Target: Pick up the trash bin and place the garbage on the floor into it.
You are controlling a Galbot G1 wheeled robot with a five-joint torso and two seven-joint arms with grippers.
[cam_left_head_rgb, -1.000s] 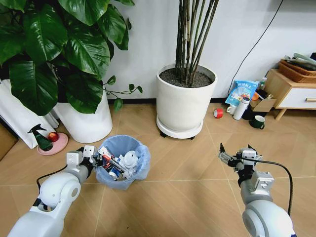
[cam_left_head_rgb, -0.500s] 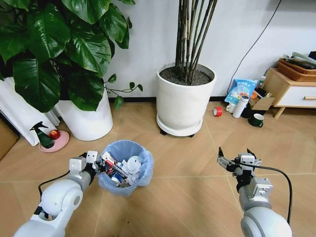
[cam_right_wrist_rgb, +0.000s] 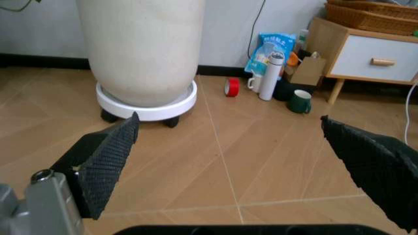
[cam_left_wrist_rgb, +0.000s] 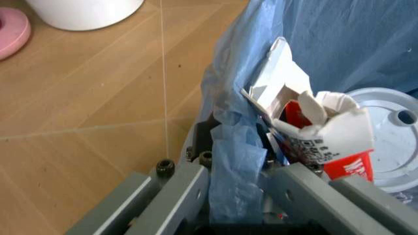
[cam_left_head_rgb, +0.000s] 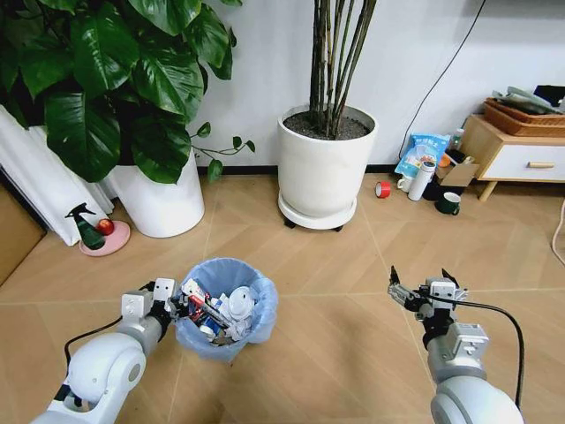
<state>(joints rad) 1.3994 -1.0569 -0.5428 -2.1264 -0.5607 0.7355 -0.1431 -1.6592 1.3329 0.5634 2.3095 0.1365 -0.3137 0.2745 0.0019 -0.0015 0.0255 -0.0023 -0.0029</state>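
Head view: we see the trash bin [cam_left_head_rgb: 228,306] on the wooden floor [cam_left_head_rgb: 335,291], in front of the robot and to its left. Its crinkly light blue bag liner [cam_left_head_rgb: 256,287] folds over the rim. The left gripper [cam_left_head_rgb: 169,303] is at the bin's left rim, fingers clamped on the rim and liner.

Left wrist view: we note 2 grey fingers [cam_left_wrist_rgb: 176,196], 1 outside the bin wall and 1 inside, with the blue liner [cam_left_wrist_rgb: 232,166] pinched between them. Just inside the rim lies the garbage: a red and white carton [cam_left_wrist_rgb: 326,134] with a torn open top, and a white disc-shaped lid [cam_left_wrist_rgb: 392,142] beside it. In the head view the garbage [cam_left_head_rgb: 221,309] shows as a heap of white and red pieces filling the bin.

The right gripper [cam_left_head_rgb: 422,284] hangs over bare floor, well apart from the bin, on the robot's right. Right wrist view: its 2 black ribbed fingers [cam_right_wrist_rgb: 107,156] stand spread wide, with nothing between them.

Background, head view: 2 large white plant pots [cam_left_head_rgb: 325,168] against the wall, a red tape roll [cam_left_head_rgb: 382,189], a white bottle [cam_left_head_rgb: 417,181], a dark green mug [cam_left_head_rgb: 448,204], and a wooden cabinet [cam_left_head_rgb: 512,155] on the right. A pink dish [cam_left_head_rgb: 106,240] with a spray bottle [cam_left_head_rgb: 86,226] sits by the left pot.
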